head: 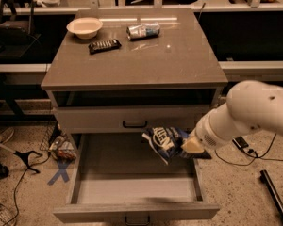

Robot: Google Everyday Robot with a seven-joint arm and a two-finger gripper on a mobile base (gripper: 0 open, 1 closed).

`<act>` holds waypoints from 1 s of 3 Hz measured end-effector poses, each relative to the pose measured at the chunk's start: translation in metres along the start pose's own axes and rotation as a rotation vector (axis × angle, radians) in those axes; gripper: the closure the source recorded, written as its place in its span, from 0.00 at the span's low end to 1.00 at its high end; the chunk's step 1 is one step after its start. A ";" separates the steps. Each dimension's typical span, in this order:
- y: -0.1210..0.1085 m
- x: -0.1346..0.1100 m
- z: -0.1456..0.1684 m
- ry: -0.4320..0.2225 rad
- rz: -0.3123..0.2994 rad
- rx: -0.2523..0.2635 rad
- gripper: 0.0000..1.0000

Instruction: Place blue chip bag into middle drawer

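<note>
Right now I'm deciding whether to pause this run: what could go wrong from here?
1. The end effector, gripping the blue chip bag over the right rear of the middle drawer, sits close to its right wall; lowering could strike it.
2. The bag hangs just below the upper drawer front and might catch there.

white arm (254, 109) enters from the right edge, sloping down and to the left. wrist tapers to a pale gripper (186, 147), positioned over the right side of the open middle drawer (134, 210). fingers clamped on the blue chip bag (162, 140).
</note>
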State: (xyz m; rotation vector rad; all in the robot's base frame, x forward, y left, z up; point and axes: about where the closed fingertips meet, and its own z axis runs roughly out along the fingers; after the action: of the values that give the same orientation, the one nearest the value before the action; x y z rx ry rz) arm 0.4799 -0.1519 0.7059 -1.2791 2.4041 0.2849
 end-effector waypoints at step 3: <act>0.049 0.009 0.197 0.047 0.132 -0.157 0.68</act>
State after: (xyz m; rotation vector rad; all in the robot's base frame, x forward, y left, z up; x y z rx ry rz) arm 0.4846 -0.0603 0.5247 -1.2053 2.5541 0.4959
